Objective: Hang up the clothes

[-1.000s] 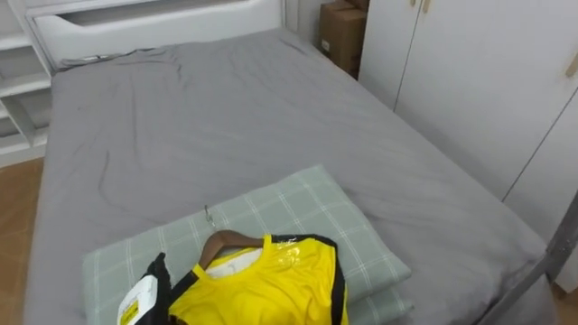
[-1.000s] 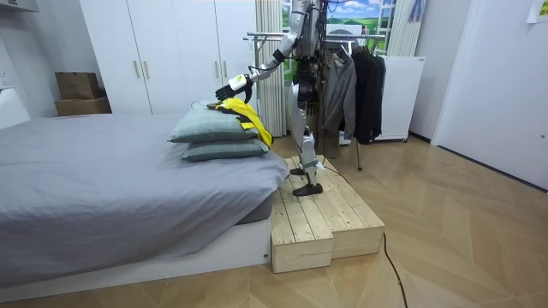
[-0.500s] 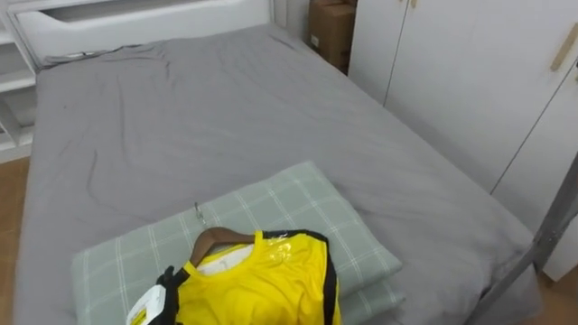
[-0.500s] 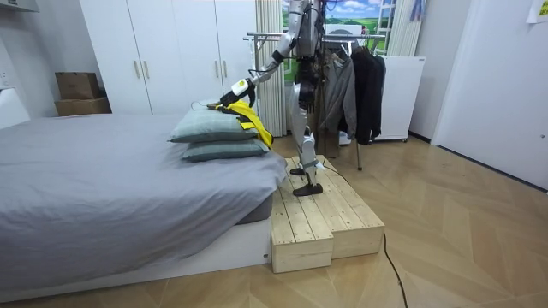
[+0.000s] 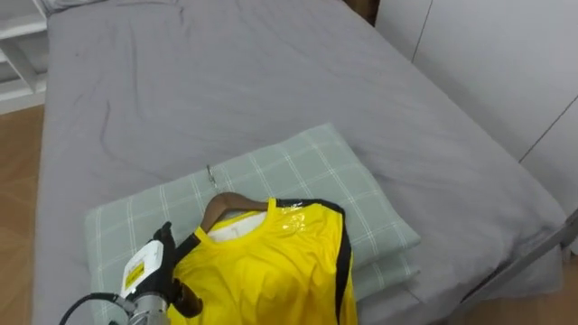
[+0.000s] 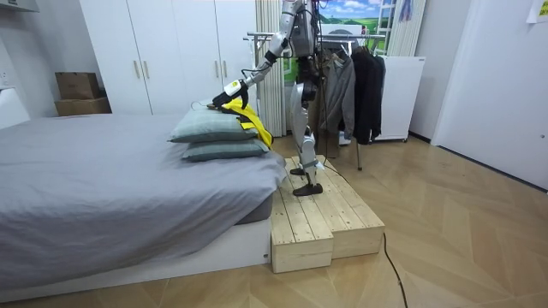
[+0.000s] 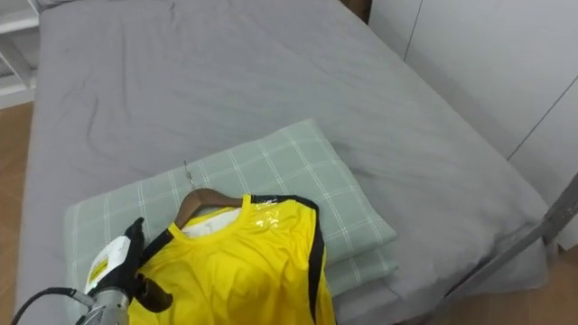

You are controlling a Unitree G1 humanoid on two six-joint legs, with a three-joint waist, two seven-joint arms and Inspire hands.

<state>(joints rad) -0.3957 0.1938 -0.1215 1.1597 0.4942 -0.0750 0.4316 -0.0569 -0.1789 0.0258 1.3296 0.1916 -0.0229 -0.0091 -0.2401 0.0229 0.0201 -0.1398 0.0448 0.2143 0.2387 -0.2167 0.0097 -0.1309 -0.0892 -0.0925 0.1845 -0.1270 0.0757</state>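
The robot stands on a low wooden platform (image 6: 325, 214) at the end of the grey bed (image 5: 226, 81). It leans a little to the bed and stretches its left arm over it.

The yellow shirt (image 5: 262, 271) lies flat on the upper one of two green checked pillows (image 5: 298, 171), which are stacked near this end of the bed. The shirt is bright yellow and a bit shiny. It has a black band along its side opening and white cloth inside the neck. A brown wooden hanger (image 5: 226, 200) is already inside it. The curved top of the hanger and its small metal hook come out at the collar and rest on the pillow. In the room view, the lower part of the shirt hangs down over the edge of the pillows.

The left hand (image 5: 152, 262) is at the shoulder of the shirt, with its back turned up. Its fingers are not closed on the cloth or the hanger.

Behind the robot stands a rack with dark clothes (image 6: 351, 68).
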